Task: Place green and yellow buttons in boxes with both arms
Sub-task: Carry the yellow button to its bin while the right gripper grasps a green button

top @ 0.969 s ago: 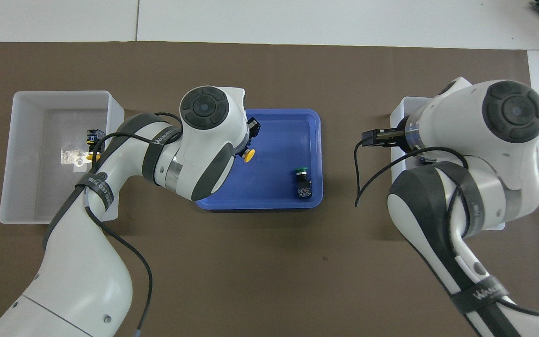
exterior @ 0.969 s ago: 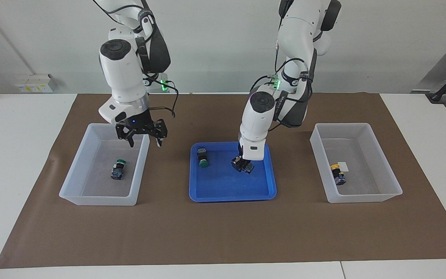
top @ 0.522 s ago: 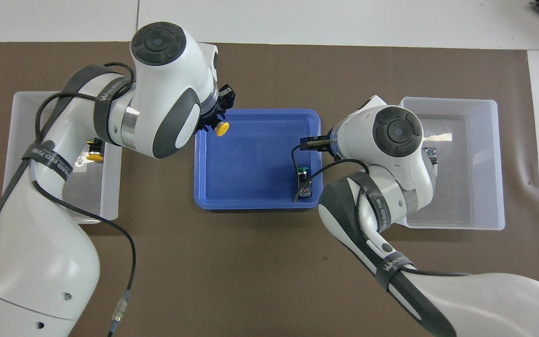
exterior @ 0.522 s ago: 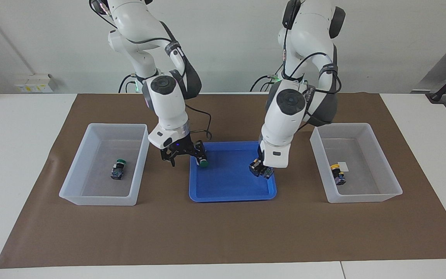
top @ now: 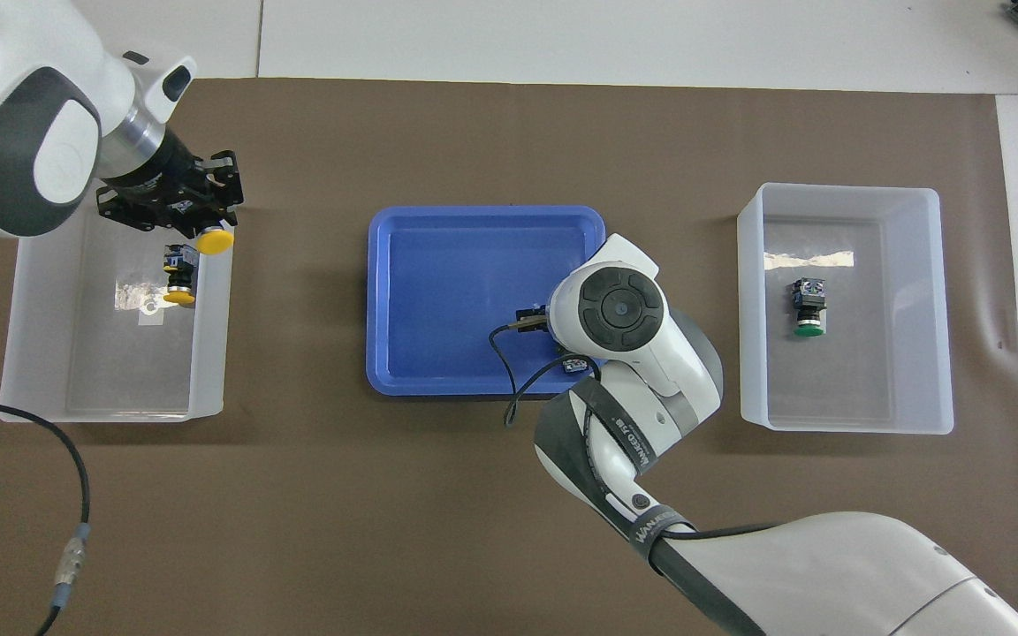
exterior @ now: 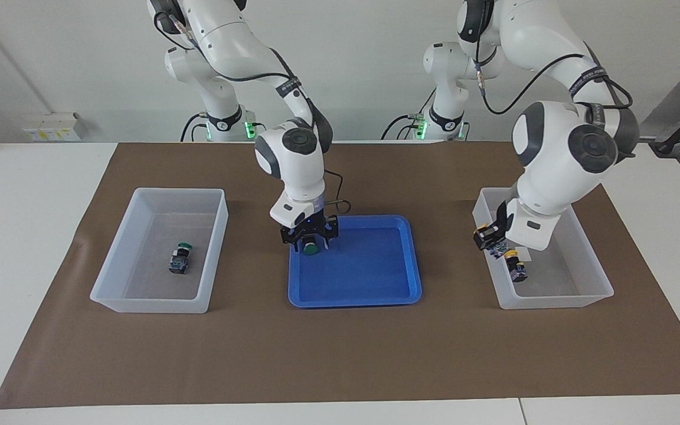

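Yellow button (exterior: 482, 231) rides clamped in my left tool (exterior: 491, 239) at the right of the facing frame, over the clear box (exterior: 552, 298) where another yellow one (exterior: 515, 267) lies, so I judge its release is the step in hand. At centre, my right tool (exterior: 309, 241) straddles the last green button (exterior: 310, 248) in the blue tray (exterior: 375, 298); whether it has gripped I cannot tell. Next it needs a firm close, then a carry to the box (exterior: 157, 304) at the left, where a green one (exterior: 180, 258) rests.
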Robot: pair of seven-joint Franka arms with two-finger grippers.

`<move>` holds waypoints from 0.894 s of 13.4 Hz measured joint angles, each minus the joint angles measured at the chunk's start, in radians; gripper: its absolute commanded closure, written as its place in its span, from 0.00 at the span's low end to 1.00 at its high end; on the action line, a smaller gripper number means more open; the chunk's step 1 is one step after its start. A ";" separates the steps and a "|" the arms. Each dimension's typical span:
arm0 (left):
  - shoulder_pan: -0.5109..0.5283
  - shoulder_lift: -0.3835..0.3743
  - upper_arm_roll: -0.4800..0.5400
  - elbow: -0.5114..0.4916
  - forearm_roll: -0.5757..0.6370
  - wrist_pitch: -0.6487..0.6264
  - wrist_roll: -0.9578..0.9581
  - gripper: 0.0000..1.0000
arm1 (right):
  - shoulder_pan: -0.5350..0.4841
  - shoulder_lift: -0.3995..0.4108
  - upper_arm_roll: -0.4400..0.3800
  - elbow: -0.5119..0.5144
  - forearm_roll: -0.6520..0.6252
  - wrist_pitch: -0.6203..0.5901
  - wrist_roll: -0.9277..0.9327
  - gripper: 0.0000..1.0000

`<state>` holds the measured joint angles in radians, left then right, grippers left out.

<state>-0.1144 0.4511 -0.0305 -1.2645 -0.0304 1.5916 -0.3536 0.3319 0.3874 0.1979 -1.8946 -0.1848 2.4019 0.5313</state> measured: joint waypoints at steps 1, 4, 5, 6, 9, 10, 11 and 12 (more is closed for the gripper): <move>0.039 -0.009 0.002 0.000 0.000 -0.001 0.096 1.00 | 0.008 0.004 0.000 -0.003 0.000 0.000 0.000 0.24; 0.132 -0.021 0.002 -0.012 0.000 0.007 0.282 1.00 | 0.015 0.005 -0.001 -0.017 -0.041 -0.004 0.000 0.23; 0.152 -0.025 0.002 -0.034 0.000 0.034 0.321 1.00 | 0.015 0.005 -0.001 -0.019 -0.056 -0.010 0.000 0.23; 0.169 -0.036 0.002 -0.082 0.000 0.092 0.356 1.00 | 0.014 0.005 -0.002 -0.019 -0.071 -0.020 0.000 0.23; 0.207 -0.096 0.003 -0.312 0.000 0.313 0.433 1.00 | 0.015 0.005 -0.001 -0.020 -0.075 -0.029 0.000 0.33; 0.217 -0.115 0.004 -0.389 0.000 0.371 0.458 1.00 | 0.016 0.005 -0.001 -0.021 -0.075 -0.033 0.000 0.48; 0.225 -0.129 0.004 -0.446 0.000 0.411 0.482 1.00 | 0.016 0.005 0.000 -0.023 -0.075 -0.040 0.000 0.62; 0.232 -0.138 0.004 -0.487 0.000 0.444 0.503 1.00 | 0.016 0.004 0.000 -0.026 -0.075 -0.046 0.001 0.80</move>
<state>0.1173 0.3131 -0.0262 -1.7511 -0.0307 2.0351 0.1493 0.3483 0.3918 0.1980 -1.9203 -0.2598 2.3561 0.5325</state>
